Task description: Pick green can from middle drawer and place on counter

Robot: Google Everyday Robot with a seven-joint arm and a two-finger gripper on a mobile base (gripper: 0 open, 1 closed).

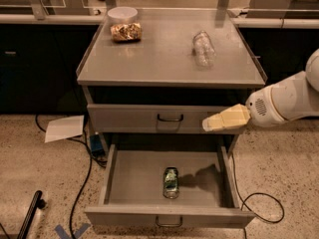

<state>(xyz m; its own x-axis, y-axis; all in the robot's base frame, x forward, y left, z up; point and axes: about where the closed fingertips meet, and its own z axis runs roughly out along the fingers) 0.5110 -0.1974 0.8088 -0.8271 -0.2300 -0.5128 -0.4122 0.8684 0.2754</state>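
Observation:
The green can (171,182) lies on its side in the middle of the open middle drawer (130,215), which is pulled out towards me. My gripper (209,124), pale yellow on a white arm, reaches in from the right. It hangs in front of the shut upper drawer front (129,118), above the open drawer's right part. It is up and to the right of the can and not touching it. It holds nothing that I can see. The counter (159,59) is the grey top of the cabinet.
On the counter lie a clear crinkled plastic bottle (204,49), a gold-brown snack packet (125,31) and a white bowl (122,14) behind it. On the floor, a sheet of paper (65,128) and cables (82,183) lie at the left, and a cable loop (264,208) at the right.

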